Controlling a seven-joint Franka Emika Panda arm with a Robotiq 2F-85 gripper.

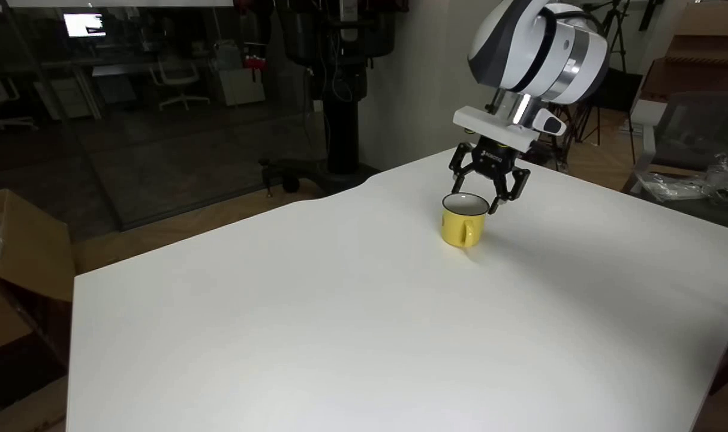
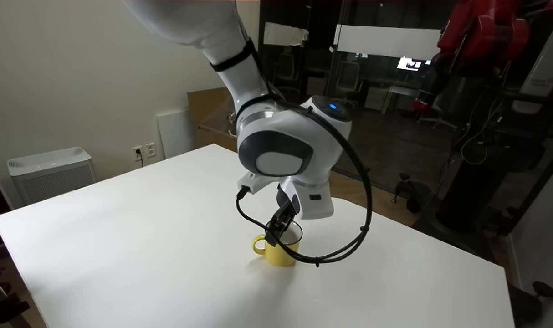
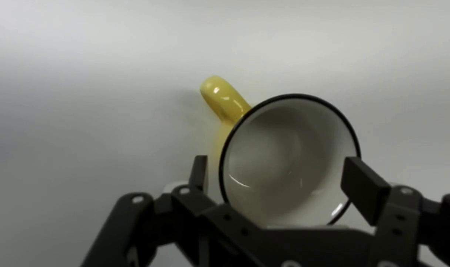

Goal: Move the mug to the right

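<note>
The yellow mug with a dark rim and whitish inside stands upright on the white table. It also shows in an exterior view, partly hidden by the gripper and a cable. In the wrist view the mug is seen from above, its handle at upper left. My gripper is open just above the mug. In the wrist view one finger is left of the rim and the other overlaps the rim's right side. I cannot tell whether either finger touches the mug.
A black cable hangs in a loop from the arm beside the mug. An open cardboard box stands beyond a table edge. A dark wheeled stand and a grey chair stand beyond the table.
</note>
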